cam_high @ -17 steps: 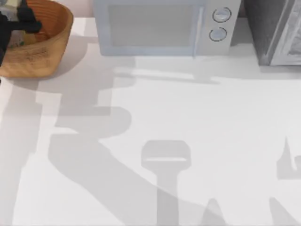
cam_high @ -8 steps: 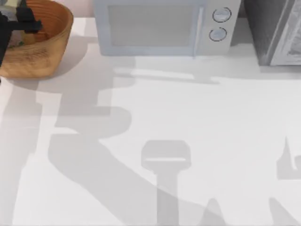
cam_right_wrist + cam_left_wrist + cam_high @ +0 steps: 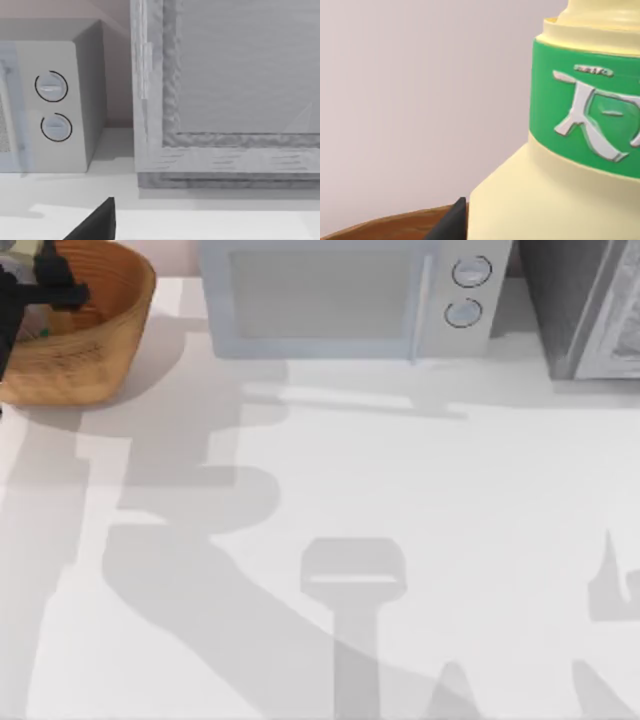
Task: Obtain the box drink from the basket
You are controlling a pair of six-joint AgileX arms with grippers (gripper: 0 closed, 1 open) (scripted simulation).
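white table (image 3: 420,540); left gripper (image 3: 40,285) over basket (image 3: 95,350); box drink (image 3: 560,190) green-banded.

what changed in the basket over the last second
In the top view the left hand is over the basket at the table's far left, and it has crept slightly up the picture. The pale carton under it, partly covered a second ago, is still partly covered. The left wrist view shows a pale-yellow carton with a green band up close. Basket, microwave and table stayed put.

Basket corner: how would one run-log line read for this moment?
left end effector: over basket | carton: close to left wrist camera | grip: unclear | microwave: behind
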